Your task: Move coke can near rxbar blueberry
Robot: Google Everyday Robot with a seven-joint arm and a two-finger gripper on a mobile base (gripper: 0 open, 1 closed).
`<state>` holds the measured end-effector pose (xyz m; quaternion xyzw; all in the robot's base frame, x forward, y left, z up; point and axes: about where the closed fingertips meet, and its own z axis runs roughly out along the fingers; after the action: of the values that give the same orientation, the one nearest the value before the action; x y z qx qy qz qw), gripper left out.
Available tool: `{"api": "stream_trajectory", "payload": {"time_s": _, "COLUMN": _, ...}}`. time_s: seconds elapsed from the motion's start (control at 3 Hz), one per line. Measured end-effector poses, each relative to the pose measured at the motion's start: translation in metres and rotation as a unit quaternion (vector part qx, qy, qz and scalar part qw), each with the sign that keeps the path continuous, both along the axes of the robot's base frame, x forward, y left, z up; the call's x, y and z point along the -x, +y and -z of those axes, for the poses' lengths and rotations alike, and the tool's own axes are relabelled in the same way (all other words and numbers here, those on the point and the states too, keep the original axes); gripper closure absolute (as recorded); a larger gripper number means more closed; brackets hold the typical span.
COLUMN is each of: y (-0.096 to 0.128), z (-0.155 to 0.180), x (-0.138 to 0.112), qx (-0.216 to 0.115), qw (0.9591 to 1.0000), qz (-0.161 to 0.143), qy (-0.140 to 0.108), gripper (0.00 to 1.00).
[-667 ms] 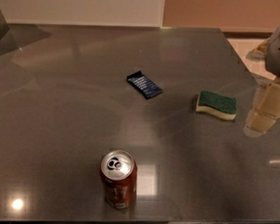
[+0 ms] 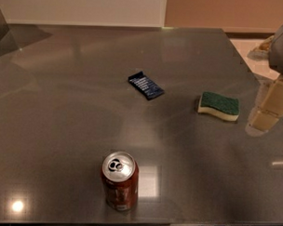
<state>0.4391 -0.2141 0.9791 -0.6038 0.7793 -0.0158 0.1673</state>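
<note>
The coke can (image 2: 119, 186) stands upright on the grey table (image 2: 58, 107), close to its near edge and a little left of the middle, silver top facing up. The rxbar blueberry (image 2: 145, 85) lies flat farther away, well apart from the can; its long axis runs from far-left to near-right. Right of the bar lies a green-and-yellow sponge (image 2: 219, 106), to the side of the line from can to bar. The gripper (image 2: 263, 120) hangs at the right edge, beside the sponge, well apart from the can; it is spread wide open.
</note>
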Motion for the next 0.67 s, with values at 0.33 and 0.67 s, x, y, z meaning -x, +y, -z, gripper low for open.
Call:
{"api": "stream_trajectory", "payload": {"time_s": 0.33, "y": 0.022, "z": 0.001, "x": -0.001, "qx": -0.048, "qw": 0.9982, "qz": -0.035, "qy": 0.009, "gripper": 0.00}}
{"api": "stream_trajectory", "payload": {"time_s": 0.67, "y": 0.065, "z": 0.006, "x": 0.010, "qx": -0.102, "qw": 0.9900, "qz": -0.096, "qy": 0.017, "gripper": 0.00}}
